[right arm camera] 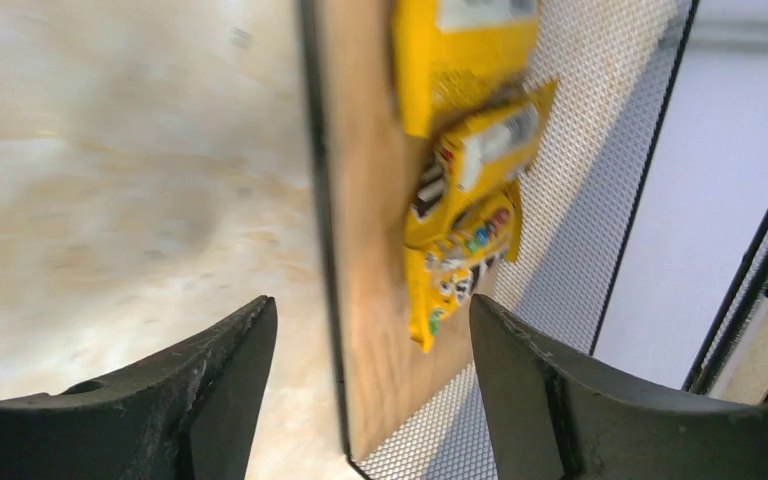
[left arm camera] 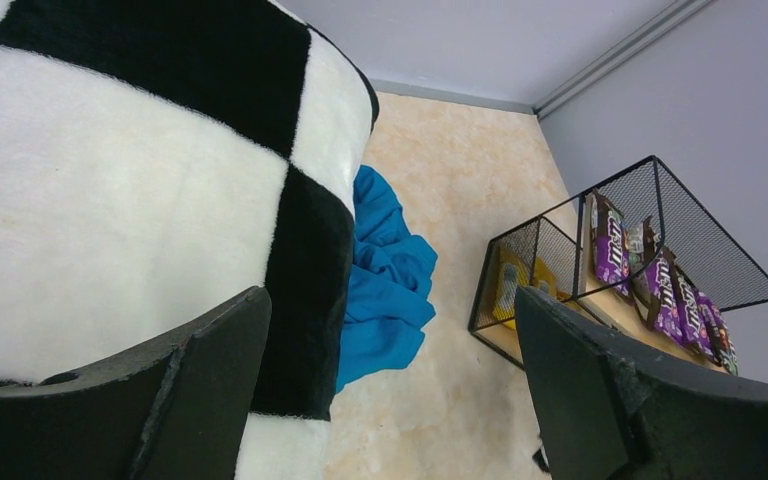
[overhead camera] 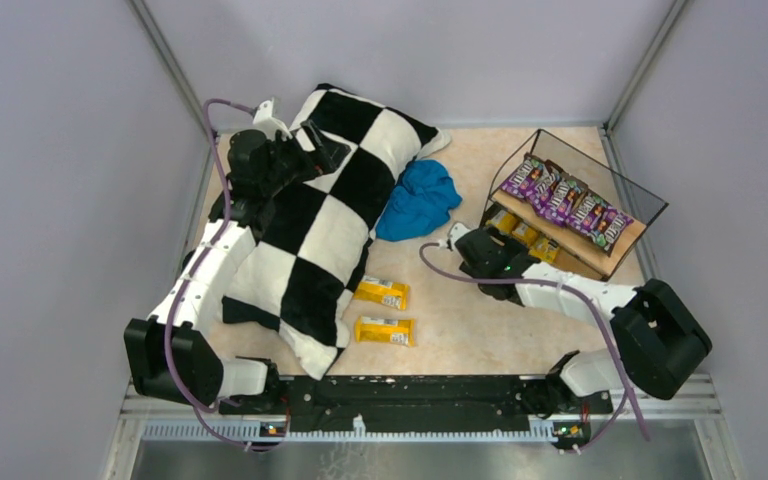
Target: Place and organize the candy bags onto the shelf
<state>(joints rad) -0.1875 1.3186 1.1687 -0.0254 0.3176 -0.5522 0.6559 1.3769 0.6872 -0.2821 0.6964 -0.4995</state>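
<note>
**Overhead view.** The shelf [overhead camera: 572,238], a black wire frame with two wooden boards, stands at the upper right of the frame, set at an angle to the table [overhead camera: 460,330] edge. Its top board carries a row of purple bags [overhead camera: 565,200] lying side by side. Several yellow bags [overhead camera: 520,232] lie on the lower board beneath them. Two loose yellow bags [overhead camera: 381,292] lie flat on the table at centre frame, one just below the other, beside the lower corner of the checkered pillow [overhead camera: 330,210]. A blue cloth [overhead camera: 418,200] lies crumpled between pillow and shelf, against the pillow's right edge.

**Right arm.** The right gripper [overhead camera: 457,238] sits at the left end of the shelf, level with the lower board. In its wrist view the two fingers stand apart with nothing between them. Beyond them the lower board runs from top to bottom of the frame, with the yellow bags [right arm camera: 460,200] overlapping along it and the mesh [right arm camera: 580,200] of the shelf on the right. This view is blurred.

**Left arm.** The left gripper [overhead camera: 318,140] is at the upper left, over the upper part of the pillow. Whether it touches the fabric cannot be told. In its wrist view the fingers are spread wide and hold nothing.
</note>
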